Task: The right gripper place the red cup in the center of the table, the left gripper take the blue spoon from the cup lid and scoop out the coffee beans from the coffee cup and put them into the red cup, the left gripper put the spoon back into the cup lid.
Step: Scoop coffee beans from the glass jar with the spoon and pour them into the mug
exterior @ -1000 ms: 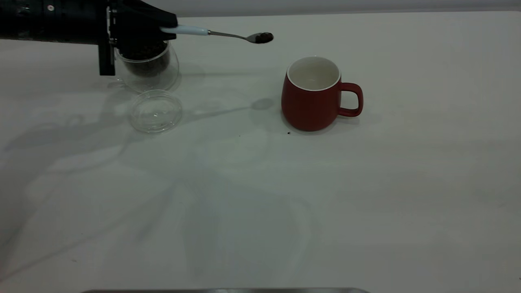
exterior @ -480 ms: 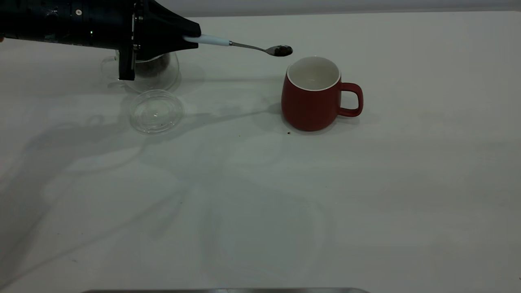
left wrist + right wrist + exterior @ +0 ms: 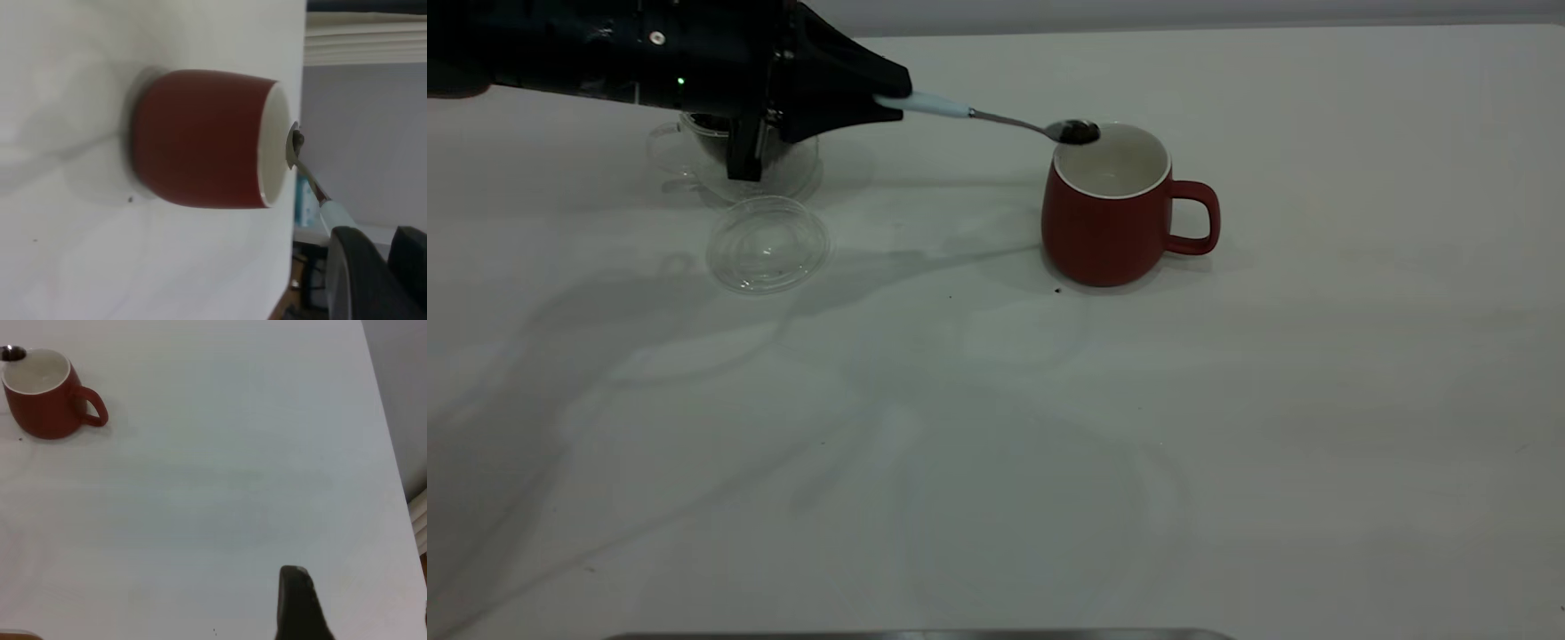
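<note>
Spoon bowl vs. mug mouth is what matters here. The blue spoon (image 3: 996,118) is pinched by its pale handle in the left gripper (image 3: 885,93), jaws pressed onto the handle end, and its long axis runs out from the jaws toward the red cup (image 3: 1107,218), tilted a little downward at the bowl end. The bowl carries a small dark load of coffee beans (image 3: 1080,133) and sits right at the near-left rim of the cup, at the edge of the opening rather than over its middle; the left wrist view says the same, w/ the bowl at the white lip (image 3: 292,141). Can't tell if it touches the rim.

The red cup stands upright mid-worktop (image 3: 996,444), handle pointing away from the left arm, interior white and no beans visible in it from here. Behind the left arm sits the coffee cup (image 3: 703,160), mostly hidden by the arm, and the cup lid (image 3: 767,244) lies flat just in front of it, nothing on it.

Right arm is off to its own side, well apart from the cup; only one dark finger (image 3: 300,603) shows in its wrist view, so can't tell how its jaws stand.

My read: scoop is done, tipping not yet. Next move prob. needs the bowl carried a bit further along the spoon's own axis, over the opening, then a roll of the wrist. Risk: tipping at the rim spills beans down the outside onto the worktop.
</note>
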